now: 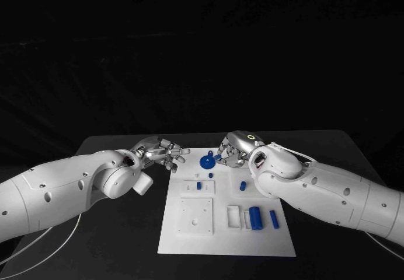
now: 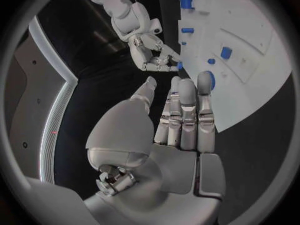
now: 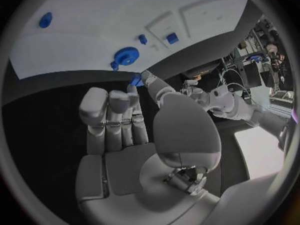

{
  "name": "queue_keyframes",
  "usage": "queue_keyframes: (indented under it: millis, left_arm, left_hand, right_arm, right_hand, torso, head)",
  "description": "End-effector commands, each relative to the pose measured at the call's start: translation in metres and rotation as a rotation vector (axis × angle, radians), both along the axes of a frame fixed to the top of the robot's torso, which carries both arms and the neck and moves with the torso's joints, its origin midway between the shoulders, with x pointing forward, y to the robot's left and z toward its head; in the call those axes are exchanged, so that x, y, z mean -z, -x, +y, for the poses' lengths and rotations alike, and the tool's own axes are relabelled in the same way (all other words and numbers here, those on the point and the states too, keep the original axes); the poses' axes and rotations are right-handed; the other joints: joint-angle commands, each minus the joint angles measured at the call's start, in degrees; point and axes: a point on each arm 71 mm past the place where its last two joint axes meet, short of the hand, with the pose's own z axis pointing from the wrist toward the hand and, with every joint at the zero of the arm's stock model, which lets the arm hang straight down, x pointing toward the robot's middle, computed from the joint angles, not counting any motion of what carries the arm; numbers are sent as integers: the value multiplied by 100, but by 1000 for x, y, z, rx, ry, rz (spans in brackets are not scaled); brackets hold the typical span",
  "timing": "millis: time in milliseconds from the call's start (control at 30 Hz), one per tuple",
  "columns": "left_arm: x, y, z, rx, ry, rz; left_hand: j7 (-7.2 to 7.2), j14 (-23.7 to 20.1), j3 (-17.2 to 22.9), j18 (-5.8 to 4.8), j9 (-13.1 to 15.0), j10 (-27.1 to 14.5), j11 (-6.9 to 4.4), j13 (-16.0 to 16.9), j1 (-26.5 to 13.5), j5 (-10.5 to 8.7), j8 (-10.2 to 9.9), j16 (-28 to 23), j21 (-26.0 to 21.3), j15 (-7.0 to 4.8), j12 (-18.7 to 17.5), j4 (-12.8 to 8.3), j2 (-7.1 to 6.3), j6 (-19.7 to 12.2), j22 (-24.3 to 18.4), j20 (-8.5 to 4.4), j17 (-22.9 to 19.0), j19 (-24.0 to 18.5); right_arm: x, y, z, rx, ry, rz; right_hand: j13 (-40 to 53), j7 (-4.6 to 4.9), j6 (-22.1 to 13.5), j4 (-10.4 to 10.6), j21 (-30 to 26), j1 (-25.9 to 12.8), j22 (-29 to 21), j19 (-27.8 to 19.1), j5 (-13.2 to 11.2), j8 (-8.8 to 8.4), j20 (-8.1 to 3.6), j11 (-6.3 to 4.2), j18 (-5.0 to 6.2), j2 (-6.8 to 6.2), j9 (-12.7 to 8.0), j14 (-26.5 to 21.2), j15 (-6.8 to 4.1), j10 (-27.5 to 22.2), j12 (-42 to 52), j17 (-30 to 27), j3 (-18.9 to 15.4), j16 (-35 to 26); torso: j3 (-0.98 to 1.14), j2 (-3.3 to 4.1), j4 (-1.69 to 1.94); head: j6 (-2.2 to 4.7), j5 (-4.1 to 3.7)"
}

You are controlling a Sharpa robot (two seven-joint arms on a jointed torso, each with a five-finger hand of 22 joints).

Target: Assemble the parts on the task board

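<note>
The white task board (image 1: 227, 233) lies in the middle of the black table. A blue gear (image 1: 208, 161) stands near its far edge, also seen as gear (image 3: 127, 56) and gear (image 2: 209, 80). My right hand (image 1: 236, 149) hovers just right of the gear and pinches a small blue part (image 3: 135, 79) between thumb and fingertip; the same part (image 2: 179, 65) shows in the left wrist view. My left hand (image 1: 160, 153) hangs over the board's far left corner, fingers straight (image 2: 186, 110), holding nothing.
On the board lie three short blue pegs (image 1: 198, 185) (image 1: 242, 186), a thick blue cylinder (image 1: 255, 217) and a thinner one (image 1: 274, 218) by the white slots. A raised white square plate (image 1: 195, 216) sits near left. Black table (image 1: 337, 151) surrounds the board.
</note>
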Motion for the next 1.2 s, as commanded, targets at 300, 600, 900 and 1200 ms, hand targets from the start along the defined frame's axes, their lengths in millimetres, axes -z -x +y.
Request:
queue_keyframes:
  millis: [300, 600, 900, 1200]
  left_arm:
    - [5, -2, -19, 72, -93, 29]
    - [5, -3, -29, 102, -118, 13]
    - [5, -3, -38, 142, -128, 12]
    - [6, -4, -42, 150, -129, 10]
  left_hand:
    - [9, 47, -22, 88, 0, 15, 32, 14, -318, -64, -38, 20, 111, 20, 63, 329, -140, -85, 111, 4, 48, -13]
    - [6, 30, 127, 82, 7, -5, 47, 17, -566, -71, -26, -22, 145, 31, 55, 637, -425, -60, 107, 10, 69, -61]
    - [-70, 21, 257, 74, 101, 4, 16, 30, -701, -56, 119, -25, 170, 17, 127, 672, -448, 152, 108, 6, 92, -89]
    - [-65, 16, 312, 73, 297, -77, 23, 28, -762, -50, 166, -27, 212, 21, 234, 579, -415, 84, 104, 8, 113, -114]
  right_arm:
    - [-11, 15, 13, -49, -37, 4]
    - [-15, 22, 21, -76, -46, 6]
    - [-16, 25, 28, -96, -52, 8]
    - [-18, 29, 33, -114, -58, 7]
  right_hand:
    - [-2, 22, -11, 54, 5, -1, 678, 226, 6, -29, -50, 12, -84, -34, 5, -9, -35, 22, -48, -9, -10, -4]
    - [-2, 25, -16, 61, -7, 12, 676, 225, 1, -29, -49, 14, -83, -36, 5, -8, -34, 18, -61, -11, -14, -10]
    - [-3, 25, -18, 67, -14, 11, 674, 225, 3, -28, -49, 14, -82, -37, 6, -9, -33, 15, -67, -15, -22, -17]
    - [0, 26, -23, 78, -20, 18, 673, 227, 7, -29, -48, 14, -80, -29, 5, -6, -33, 16, -74, -12, -31, -16]
  torso:
    - [-7, 2, 10]
    - [-4, 9, 16]
    - [-5, 9, 13]
    - [0, 4, 13]
  head:
    - [41, 46]
    - [28, 57]
    - [10, 61]
    - [-3, 71]
